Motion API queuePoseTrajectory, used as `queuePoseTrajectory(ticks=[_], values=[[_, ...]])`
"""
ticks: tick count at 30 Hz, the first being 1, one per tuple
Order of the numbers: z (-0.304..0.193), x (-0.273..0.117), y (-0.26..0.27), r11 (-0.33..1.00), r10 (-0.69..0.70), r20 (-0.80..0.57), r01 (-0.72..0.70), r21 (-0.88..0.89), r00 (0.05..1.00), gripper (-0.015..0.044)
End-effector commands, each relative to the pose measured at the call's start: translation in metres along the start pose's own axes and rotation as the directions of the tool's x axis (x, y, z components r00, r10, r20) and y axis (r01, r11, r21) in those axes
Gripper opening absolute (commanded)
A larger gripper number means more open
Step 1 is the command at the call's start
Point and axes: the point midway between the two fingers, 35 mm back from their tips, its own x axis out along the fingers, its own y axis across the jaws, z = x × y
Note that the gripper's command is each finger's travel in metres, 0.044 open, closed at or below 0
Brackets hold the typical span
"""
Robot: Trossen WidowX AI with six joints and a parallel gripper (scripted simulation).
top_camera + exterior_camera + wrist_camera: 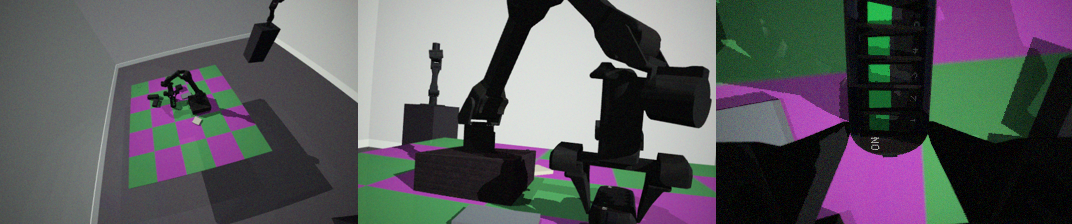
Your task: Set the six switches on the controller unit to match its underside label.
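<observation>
The dark controller unit (pixel 173 102) (pixel 614 198) (pixel 888 144) sits with its switches facing up. The wrist view shows switches 1 to 5 in a column, green ends on the left and dark numbered ends on the right, with "ON" printed near switch 1. Switch 6 is outside that view; which ends are pressed down is hard to tell in the dim light. The underside label is hidden. My gripper (pixel 613 217) (pixel 889 126) points down astride the unit near its switch 1 end, shut on it, one fingertip against each long side.
A grey flat block (pixel 186 95) (pixel 497 216) (pixel 751 122) lies beside the unit, near the arm's base (pixel 199 104) (pixel 453 175). Dark parts (pixel 153 96) lie on the unit's other side. A cream block (pixel 197 120) (pixel 543 170) lies beyond the base. A second arm stands on a pedestal (pixel 262 42) (pixel 418 124).
</observation>
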Motion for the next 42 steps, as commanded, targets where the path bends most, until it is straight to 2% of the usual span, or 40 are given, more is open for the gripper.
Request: queuePoseTrajectory(ticks=[1,42], values=[[0.004,-0.003,0.0,1.0,-0.001,0.003,0.001,-0.002,1.0,0.0335],[0.026,-0.029,-0.001,1.0,-0.002,-0.07,0.002,-0.002,0.998,0.0335]])
